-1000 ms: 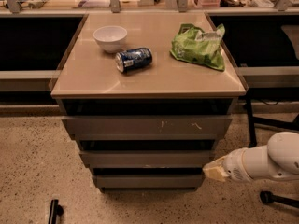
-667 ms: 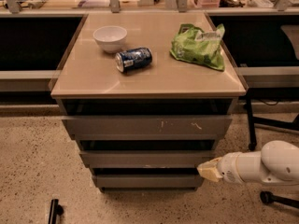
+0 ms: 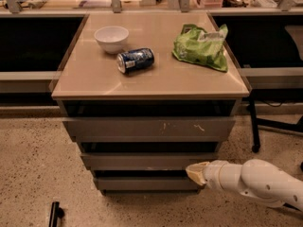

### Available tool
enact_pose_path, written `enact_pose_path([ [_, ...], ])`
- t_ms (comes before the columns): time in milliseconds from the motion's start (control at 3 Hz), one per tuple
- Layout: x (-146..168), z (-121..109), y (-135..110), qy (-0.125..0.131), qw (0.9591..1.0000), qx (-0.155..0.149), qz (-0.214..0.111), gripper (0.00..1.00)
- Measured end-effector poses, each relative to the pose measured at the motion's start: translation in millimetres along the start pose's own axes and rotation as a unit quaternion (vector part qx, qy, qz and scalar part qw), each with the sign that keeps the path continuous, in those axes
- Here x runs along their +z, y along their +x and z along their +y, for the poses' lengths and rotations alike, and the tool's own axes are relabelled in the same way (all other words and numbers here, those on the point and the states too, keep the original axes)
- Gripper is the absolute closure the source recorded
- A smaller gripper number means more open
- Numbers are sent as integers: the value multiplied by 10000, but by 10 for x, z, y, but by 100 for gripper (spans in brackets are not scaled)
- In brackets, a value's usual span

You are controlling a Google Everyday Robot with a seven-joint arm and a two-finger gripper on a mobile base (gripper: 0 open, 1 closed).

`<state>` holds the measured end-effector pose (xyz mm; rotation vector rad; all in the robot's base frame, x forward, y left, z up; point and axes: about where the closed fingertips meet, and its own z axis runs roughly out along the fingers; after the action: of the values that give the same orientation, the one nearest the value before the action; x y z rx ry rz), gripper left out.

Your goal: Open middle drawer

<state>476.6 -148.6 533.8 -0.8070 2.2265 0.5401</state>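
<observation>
Camera view | claw [image 3: 198, 173] at lower right edge of middle drawer [image 3: 142, 161] | grip state unclear | speckled floor [image 3: 38, 174] beneath

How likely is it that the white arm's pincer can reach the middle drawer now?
Probably yes: the pincer sits at the lower right corner of the middle drawer, reaching in low from the right, and nothing stands between them.
</observation>
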Motion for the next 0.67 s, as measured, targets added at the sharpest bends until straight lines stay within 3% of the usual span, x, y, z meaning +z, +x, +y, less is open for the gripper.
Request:
enact_pose_path([
  [333, -5, -188, -64, 375, 9992, -2, -133, 100],
  [667, 31, -191, -62, 383, 9990, 69, -198, 100],
])
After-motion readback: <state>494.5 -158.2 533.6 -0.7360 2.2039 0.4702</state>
